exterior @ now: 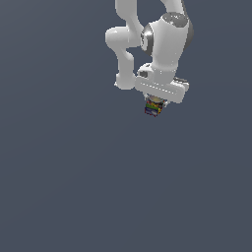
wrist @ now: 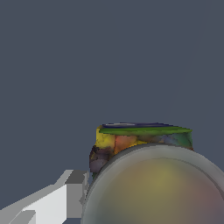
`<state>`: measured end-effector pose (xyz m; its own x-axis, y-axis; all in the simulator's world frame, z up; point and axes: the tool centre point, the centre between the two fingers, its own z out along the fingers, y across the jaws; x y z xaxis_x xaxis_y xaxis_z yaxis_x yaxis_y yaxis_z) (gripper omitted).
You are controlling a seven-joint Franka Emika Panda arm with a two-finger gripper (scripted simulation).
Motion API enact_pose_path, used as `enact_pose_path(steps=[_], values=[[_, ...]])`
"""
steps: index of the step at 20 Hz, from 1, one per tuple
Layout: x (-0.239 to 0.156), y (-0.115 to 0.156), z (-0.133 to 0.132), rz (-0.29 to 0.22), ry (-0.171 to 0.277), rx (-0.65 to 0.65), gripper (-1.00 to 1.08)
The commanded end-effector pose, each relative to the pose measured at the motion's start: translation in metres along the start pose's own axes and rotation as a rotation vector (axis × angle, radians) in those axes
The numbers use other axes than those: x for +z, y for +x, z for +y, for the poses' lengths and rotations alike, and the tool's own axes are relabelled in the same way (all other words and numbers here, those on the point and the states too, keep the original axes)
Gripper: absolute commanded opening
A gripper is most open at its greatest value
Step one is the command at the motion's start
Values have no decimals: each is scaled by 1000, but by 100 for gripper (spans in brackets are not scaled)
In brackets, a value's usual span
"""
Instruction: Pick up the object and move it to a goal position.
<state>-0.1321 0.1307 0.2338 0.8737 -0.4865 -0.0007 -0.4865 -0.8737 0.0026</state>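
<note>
The object is a tiny boxy item with red, yellow, green, blue and dark patches. In the exterior view it sits right under the white hand of my gripper, between the fingers and up off the grey ground. The gripper looks shut on it. In the wrist view the object shows its green top edge and its yellow and orange side. One white finger lies close beside it. Its pale round near end fills the lower part of the view and hides the other finger.
The white arm reaches down from the top of the exterior view. Flat dark grey ground lies all around. The object's pale round end also shows as a small light spot just under the hand.
</note>
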Motion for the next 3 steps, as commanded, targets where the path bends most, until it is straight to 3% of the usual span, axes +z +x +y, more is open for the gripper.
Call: enact_pose_path(steps=[1,3], values=[[-3,-1,-2,1,2,1,-100],[-3,0,-2,1,2,1,-100]])
